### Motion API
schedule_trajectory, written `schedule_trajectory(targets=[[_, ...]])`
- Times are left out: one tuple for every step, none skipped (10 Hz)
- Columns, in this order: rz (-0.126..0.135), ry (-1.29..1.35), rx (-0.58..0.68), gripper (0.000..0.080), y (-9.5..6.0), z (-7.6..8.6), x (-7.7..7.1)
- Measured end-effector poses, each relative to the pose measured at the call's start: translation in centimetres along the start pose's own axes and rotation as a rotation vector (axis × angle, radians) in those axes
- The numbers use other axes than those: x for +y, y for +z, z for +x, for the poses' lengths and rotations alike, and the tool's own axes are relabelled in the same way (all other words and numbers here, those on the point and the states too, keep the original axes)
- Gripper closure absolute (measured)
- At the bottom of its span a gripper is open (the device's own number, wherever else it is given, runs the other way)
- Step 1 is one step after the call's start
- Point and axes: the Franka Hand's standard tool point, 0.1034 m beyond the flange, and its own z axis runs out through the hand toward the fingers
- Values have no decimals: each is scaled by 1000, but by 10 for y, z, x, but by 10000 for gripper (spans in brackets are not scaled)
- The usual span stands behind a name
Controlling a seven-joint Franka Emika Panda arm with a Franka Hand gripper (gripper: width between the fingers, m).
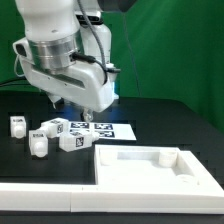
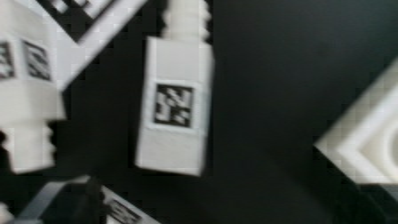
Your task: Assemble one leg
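Several small white legs with black-and-white tags lie on the black table at the exterior view's left, among them one [image 1: 70, 140] nearest the panel and one [image 1: 52, 127] behind it. My gripper [image 1: 86, 110] hangs just above this cluster, close to the leg [image 1: 80, 125] by the marker board. In the wrist view one leg [image 2: 175, 105] lies lengthwise in the middle, tag facing up, with a second leg [image 2: 27, 100] beside it. The jaws look spread and hold nothing. The fingertips are lost in the dark edge of the wrist view.
The large white square panel [image 1: 150, 165] with raised rim lies at the front right, and its corner shows in the wrist view [image 2: 365, 130]. The marker board [image 1: 108, 130] lies behind the legs. Two more legs [image 1: 17, 125] [image 1: 38, 146] lie furthest left.
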Motion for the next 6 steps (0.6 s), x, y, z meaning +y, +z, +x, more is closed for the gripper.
schedule_trajectory(targets=[[-12, -5, -78, 151, 0, 1, 1], [-24, -11, -135, 151, 1, 5, 2], [-27, 2, -218, 151, 4, 5, 5], [38, 77, -325, 151, 12, 8, 1], [72, 117, -387, 151, 14, 10, 0], [108, 156, -447, 151, 13, 8, -3]])
